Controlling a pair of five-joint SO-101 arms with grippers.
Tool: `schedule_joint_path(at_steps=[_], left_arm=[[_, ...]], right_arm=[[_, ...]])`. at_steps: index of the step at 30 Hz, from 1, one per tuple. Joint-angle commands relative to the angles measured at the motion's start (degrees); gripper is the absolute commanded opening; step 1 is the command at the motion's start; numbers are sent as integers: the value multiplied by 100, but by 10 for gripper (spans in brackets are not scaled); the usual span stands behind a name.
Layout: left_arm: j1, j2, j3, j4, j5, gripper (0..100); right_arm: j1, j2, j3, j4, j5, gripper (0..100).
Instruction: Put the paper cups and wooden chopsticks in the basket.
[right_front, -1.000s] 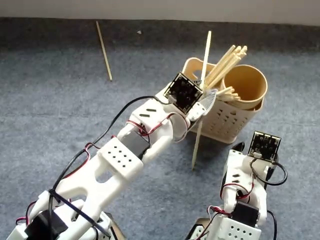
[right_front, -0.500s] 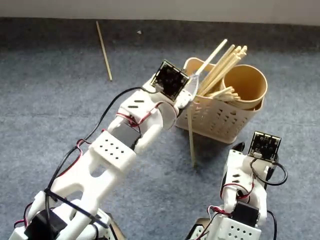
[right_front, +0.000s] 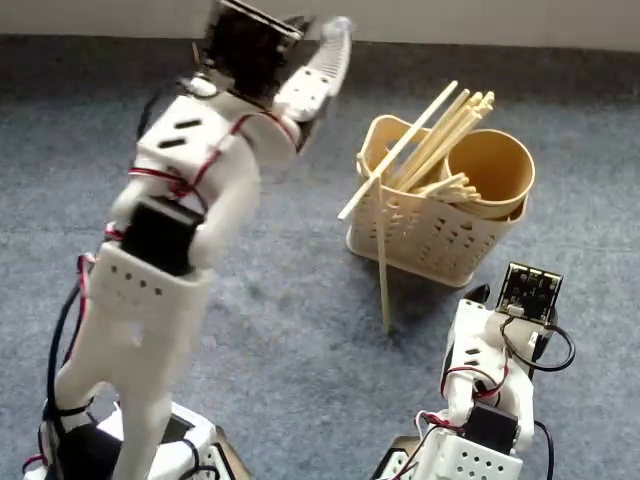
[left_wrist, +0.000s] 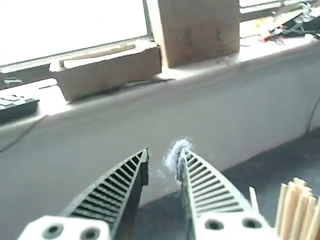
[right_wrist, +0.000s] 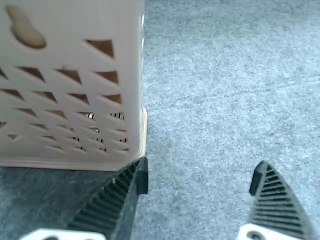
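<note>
At about 2 o'clock from the middle of the high view, your basket (right_front: 430, 240) stands on grey-blue carpet (right_front: 250, 300). A paper cup (right_front: 490, 175) sits upright in its 3 o'clock half. A bundle of chopsticks (right_front: 450, 125) beside the cup fans its free ends toward 1 o'clock. A tilted chopstick (right_front: 395, 150) crosses the rim, its long axis running from 8 to 2 o'clock and its low end jutting past the wall. A leaning chopstick (right_front: 384, 280) rests outside against the basket, its axis running 12 to 6 and its lower tip on the carpet.

Your right gripper (right_wrist: 200, 180) is spread wide, one finger just beside the basket's corner. That wrist view gives you the wall's triangular holes.

Your left gripper (right_front: 325, 50) is raised at 11 o'clock, well apart from the basket. Its wrist view shows the jaws narrowly parted, a tuft of fluff (left_wrist: 175, 152) on one fingertip. Beyond them are a pale wall (left_wrist: 100, 145) and a ledge carrying a brown box (left_wrist: 195, 30).
</note>
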Motion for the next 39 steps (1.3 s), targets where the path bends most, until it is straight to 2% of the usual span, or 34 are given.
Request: schedule_joint_path(at_steps=[1,5,8,11,13,17,20,25,33,37,39], left_arm=[[-910,-444,-813,448,141,111],[-2290,-840,-971,1292,651,111],[-3257,-1068,-567,2593,1020,114],[-3415,-1182,514,3763,1143,116],[-3266,-1191,1516,3965,1125,116],[-2932,-1218,3609,3077,1143,116],[-3196,-1218,4488,1916,1152,116],[-3310,-1209,5297,659,1152,116],[-3319,-1209,5376,510,1152,116],[-3275,-1218,5516,492,1143,116],[-3187,-1218,5552,492,1143,115]], right_arm=[[40,-66,180,-110,-26,321],[40,-66,136,-75,-26,321],[-295,-31,-259,189,-18,321],[-1218,4,-1130,1112,211,321],[-1789,4,-1684,1508,492,321],[-2633,295,-1833,1692,1002,321],[-3257,936,-1868,1569,976,321],[-4347,1666,-1851,716,281,321],[-4356,1798,-1314,-136,519,321],[-4268,1798,-576,-1103,510,318],[-4233,1798,-330,-1543,510,276]])
